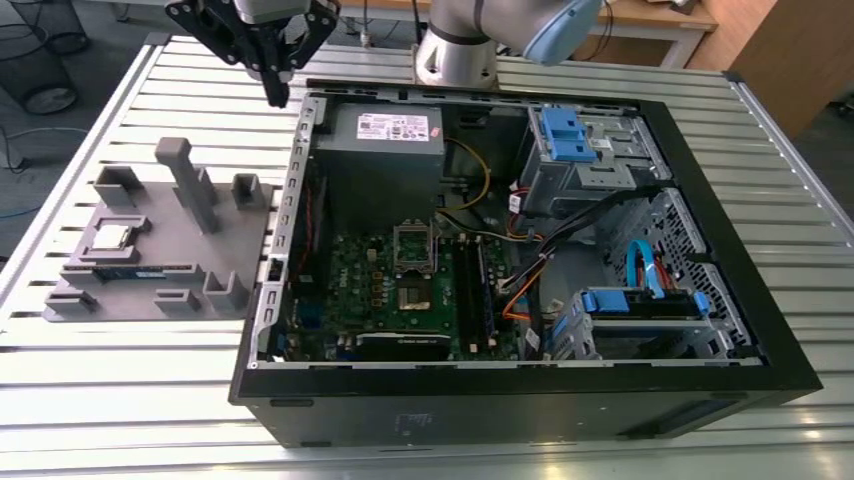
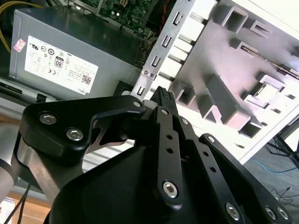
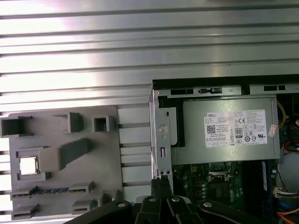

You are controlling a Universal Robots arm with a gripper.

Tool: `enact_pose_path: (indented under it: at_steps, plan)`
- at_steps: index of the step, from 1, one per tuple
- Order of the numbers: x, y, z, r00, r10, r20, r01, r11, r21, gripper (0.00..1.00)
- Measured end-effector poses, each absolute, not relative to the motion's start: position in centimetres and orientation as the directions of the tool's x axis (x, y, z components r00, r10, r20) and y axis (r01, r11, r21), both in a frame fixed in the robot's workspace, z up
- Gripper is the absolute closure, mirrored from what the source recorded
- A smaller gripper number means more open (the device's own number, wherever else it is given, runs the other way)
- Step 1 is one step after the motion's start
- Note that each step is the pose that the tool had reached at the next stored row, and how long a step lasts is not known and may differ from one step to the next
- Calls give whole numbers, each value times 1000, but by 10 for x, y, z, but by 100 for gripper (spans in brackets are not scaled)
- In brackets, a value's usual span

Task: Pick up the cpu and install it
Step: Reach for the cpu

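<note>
Silver cpu [image 1: 112, 236] in tray [image 1: 147, 215], well apart from end effector [image 1: 276, 97].

Exterior view looks down obliquely; both wrist views share the tray [image 3: 105, 154].

The cpu [image 1: 114, 236] is gleaming silver against the grey tray [image 1: 160, 240]; the motherboard [image 1: 354, 290] is showing green inside the black case [image 1: 534, 400], brackets [image 1: 567, 135] are popping blue, and the table [image 1: 134, 390] is shining in silver stripes.

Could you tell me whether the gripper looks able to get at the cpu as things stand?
Probably yes: the cpu lies uncovered in the grey tray, and nothing stands between it and the raised gripper.
</note>
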State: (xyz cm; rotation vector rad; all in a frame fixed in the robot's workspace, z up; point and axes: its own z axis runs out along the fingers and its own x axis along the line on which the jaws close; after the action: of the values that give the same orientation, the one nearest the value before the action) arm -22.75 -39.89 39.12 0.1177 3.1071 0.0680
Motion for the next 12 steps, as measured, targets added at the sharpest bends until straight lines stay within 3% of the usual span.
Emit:
enact_pose_path:
  at_steps: [12]
  plan:
    - [-262, -399, 389, -997, 76, -34, 75, 996, 45, 89]
